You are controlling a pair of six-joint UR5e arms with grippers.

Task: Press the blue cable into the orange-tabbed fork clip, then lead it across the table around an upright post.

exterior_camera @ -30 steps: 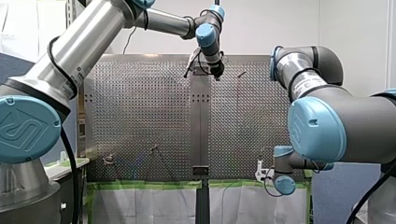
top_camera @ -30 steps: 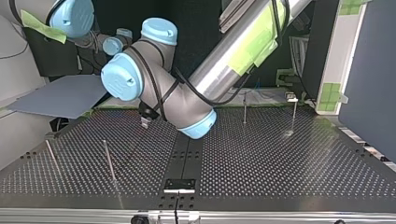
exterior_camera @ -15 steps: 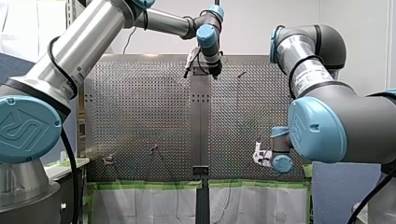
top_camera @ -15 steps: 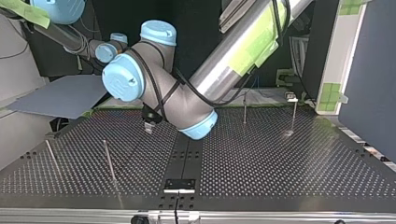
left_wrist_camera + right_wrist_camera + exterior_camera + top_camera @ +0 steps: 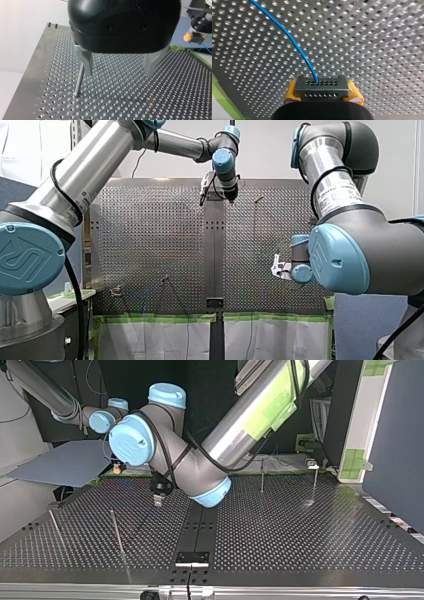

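Shiny holey table (image 5: pixel 130 100), white wall (image 5: pixel 280 145) beyond the post (image 5: pixel 79 81). Holds my left claw (image 5: pixel 119 72) wide beside the post. Pinches the blue cable (image 5: pixel 294 45) in my right claw (image 5: pixel 322 87).

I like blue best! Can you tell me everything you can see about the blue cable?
The blue cable is thin and smooth, like plastic-coated wire. It is held in my right gripper, at a dark holed block between yellow pads. From there it bends in a gentle arc over the perforated table and leaves the view, so its far end is hidden.
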